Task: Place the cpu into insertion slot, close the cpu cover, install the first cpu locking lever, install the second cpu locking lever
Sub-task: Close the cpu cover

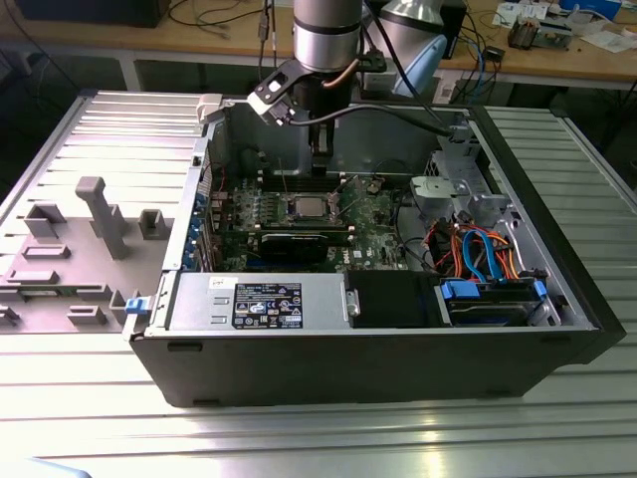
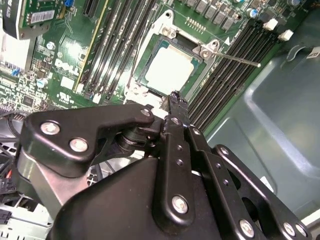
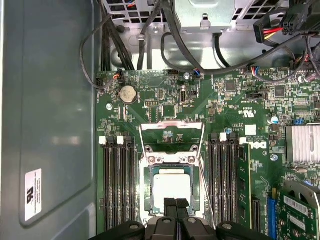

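Chip [image 3: 171, 186]: seated in socket [image 3: 148, 175], inside open computer case [image 1: 398, 349].
Cover [image 3: 172, 123]: raised, hinged back, not closed.
End effector [image 3: 176, 203]: fingers pressed together, holding nothing, near chip.
Step, judged: cover closing; calls for pressing frame down over chip.

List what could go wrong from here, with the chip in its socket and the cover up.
1. The gripper hangs low beside the cpu; dropping further could press on the chip or shift it in the insertion slot.
2. The cpu cover stands open; closing it over a shifted chip could jam.
3. The thin locking lever juts out over the memory slots and could snag the gripper.
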`<act>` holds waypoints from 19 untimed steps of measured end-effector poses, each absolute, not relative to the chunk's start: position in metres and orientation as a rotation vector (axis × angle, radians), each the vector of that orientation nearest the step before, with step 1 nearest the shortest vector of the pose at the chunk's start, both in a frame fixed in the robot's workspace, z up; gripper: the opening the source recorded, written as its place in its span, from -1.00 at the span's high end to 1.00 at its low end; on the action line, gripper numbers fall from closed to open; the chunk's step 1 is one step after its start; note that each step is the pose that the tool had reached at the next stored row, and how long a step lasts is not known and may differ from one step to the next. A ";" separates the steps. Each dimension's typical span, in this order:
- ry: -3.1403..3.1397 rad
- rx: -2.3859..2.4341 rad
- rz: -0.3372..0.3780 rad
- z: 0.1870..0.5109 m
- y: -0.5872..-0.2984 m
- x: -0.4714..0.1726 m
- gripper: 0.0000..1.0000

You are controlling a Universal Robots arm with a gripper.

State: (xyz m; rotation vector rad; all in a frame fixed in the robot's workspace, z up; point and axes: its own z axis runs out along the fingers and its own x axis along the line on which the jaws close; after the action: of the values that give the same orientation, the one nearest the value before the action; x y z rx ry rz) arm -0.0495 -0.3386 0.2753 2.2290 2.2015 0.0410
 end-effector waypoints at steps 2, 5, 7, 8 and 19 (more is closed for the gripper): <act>2.201 2.229 0.041 0.275 -0.339 -0.047 0.79; 2.201 2.229 0.041 0.275 -0.339 -0.046 0.79; 2.201 2.229 0.041 0.275 -0.339 -0.045 0.79; 2.201 2.229 0.041 0.275 -0.339 -0.045 0.79; 2.213 2.218 0.041 0.275 -0.339 -0.044 0.79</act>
State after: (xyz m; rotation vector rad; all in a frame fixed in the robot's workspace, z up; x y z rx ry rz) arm -0.0439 -0.3385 0.2752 2.2178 2.2130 0.0411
